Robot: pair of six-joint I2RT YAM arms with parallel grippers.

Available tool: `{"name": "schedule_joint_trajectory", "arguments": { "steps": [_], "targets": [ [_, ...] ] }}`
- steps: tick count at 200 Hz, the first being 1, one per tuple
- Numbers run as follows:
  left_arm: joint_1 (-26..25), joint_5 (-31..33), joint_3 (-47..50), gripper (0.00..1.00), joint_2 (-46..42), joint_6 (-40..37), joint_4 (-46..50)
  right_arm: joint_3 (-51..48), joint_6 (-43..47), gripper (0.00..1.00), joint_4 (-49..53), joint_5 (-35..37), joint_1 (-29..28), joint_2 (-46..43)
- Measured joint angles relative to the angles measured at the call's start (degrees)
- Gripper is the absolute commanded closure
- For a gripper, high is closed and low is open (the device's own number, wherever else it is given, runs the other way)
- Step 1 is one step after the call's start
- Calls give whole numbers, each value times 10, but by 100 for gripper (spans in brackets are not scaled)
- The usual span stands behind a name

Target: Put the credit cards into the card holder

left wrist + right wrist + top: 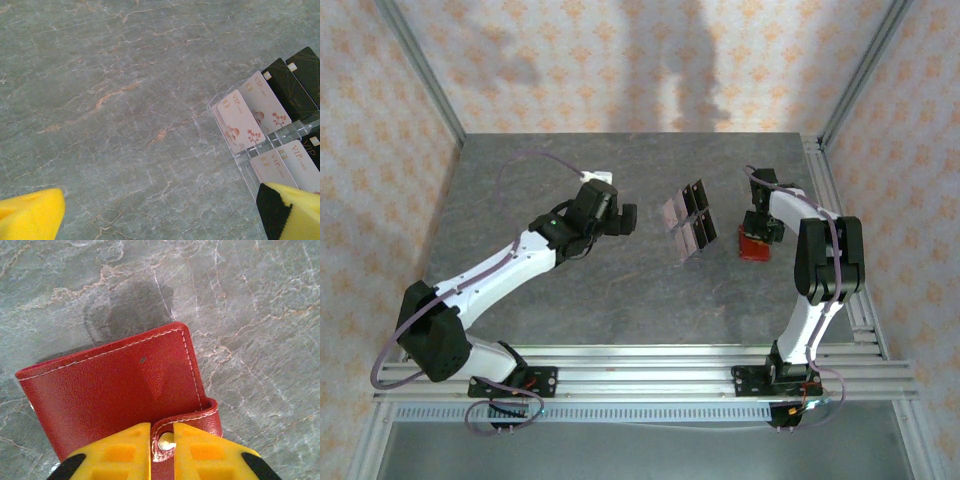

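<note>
Your right gripper has its yellow pads drawn nearly together over the snap tab of the card holder. They look pinched on the tab, though from the wrist view you can't be sure how firmly they bite.

The holder lies closed and flat on the table, on the right side, just beside the clear rack where the credit cards stand tilted in rows, pale ones with black ones next to them.

Expect the holder to be light and soft. The grained red cover should give grip, but it will flex and may slide across the smooth top rather than open, so the tab is the sensible hold for popping the snap.

The cards will be thin, stiff and slick. Take each by its exposed upper edge, not flat off the surface. The rack looks light too, so a nudge could shift it.

Your left gripper hovers near the rack with its fingers spread wide, holding nothing.

The table is a grey marble-patterned sheet with free space around both things, bounded by aluminium posts and patterned walls
</note>
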State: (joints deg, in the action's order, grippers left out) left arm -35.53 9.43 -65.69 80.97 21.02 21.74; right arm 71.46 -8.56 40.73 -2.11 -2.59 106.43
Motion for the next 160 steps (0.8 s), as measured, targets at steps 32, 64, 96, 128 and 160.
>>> {"name": "schedule_joint_trajectory", "arguments": {
  "steps": [32, 64, 96, 128, 160],
  "targets": [
    [0, 0, -2, 0, 0, 2, 0, -3, 3, 100, -2, 1, 0, -10],
    [0, 0, -3, 0, 0, 2, 0, -25, 2, 100, -1, -1, 0, -45],
    [0, 0, -3, 0, 0, 2, 0, -34, -4, 100, 0, -10, 0, -125],
    [0, 0, -3, 0, 0, 11, 0, -33, -13, 100, 4, -19, 0, -215],
    [0, -1, -3, 0, 0, 19, 0, -17, -22, 100, 26, -29, -15, -276]
  ]
}}
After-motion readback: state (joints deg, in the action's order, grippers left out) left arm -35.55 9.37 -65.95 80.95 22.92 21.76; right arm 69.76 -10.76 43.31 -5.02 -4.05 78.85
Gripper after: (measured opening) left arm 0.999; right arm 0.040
